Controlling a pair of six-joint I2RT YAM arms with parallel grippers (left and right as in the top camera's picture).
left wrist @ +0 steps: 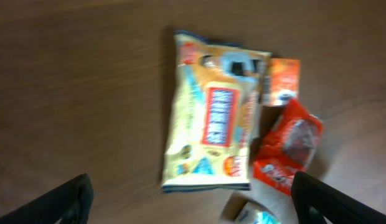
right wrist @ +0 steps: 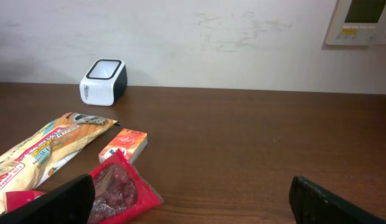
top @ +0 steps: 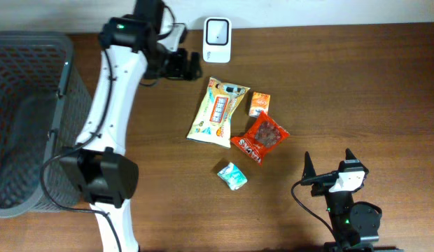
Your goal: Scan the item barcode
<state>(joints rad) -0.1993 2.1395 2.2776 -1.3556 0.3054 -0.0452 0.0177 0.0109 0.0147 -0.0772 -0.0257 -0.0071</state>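
Looks like the pick-up step, holding nothing yet. Left gripper [left wrist: 193, 180] wide open, hanging over the snacks. Right gripper [right wrist: 192, 183] wide open too, low near the front of the table [top: 357, 84].

4 snacks bunched in the middle:
- yellow bag [top: 218, 112], right under the left gripper
- orange box [top: 259, 103], just beside the bag's top corner
- red pack [top: 261, 137], close below the box
- teal pack [top: 232, 175], a bit apart in front

Scanner [top: 217, 38] at the back edge, near the bag's top end. Basket [top: 28, 119] off to the left.

Probably best to go for the yellow bag. Some tips for a good job:
- Come straight down and pinch across the narrow way, near 1 end, away from the red pack.
- Lift gently to stop any flopping.
- Look for the stripes – not seen on this side, maybe on the back – and turn that side to the scanner's window.
- Hold flat and steady, not too near.
- Keep fingers off the stripes.
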